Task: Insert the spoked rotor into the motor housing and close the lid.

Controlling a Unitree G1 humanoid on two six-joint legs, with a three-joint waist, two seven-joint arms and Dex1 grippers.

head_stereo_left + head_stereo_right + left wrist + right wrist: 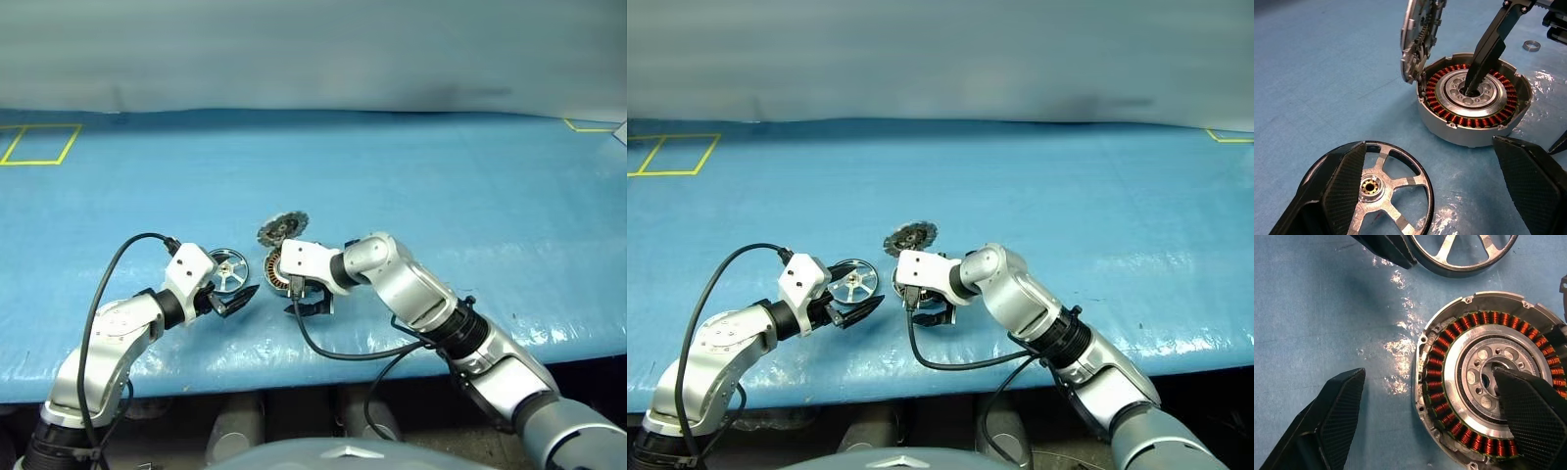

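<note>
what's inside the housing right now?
Inside the housing: a copper winding ring around a silver hub. One right end effector finger reaches into the hub's centre hole, hiding its bottom. The rotor lies outside; the lid is open.

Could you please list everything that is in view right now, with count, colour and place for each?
spoked rotor: one, silver, flat on the cover beside the housing, by the left gripper's fingers.
motor housing: one, grey with copper-brown windings, near the table's front edge, open.
lid: one, grey, standing up on the housing's rim, toothed face showing.
small ring: one, silver, on the cover just past the housing.
table cover: one, blue, over the whole table.
tape outlines: two, yellow, far left and far right corners.
left gripper: one, black fingers, open, by the rotor.
right gripper: one, black fingers, open, one finger tip in the housing's central hub.
</note>
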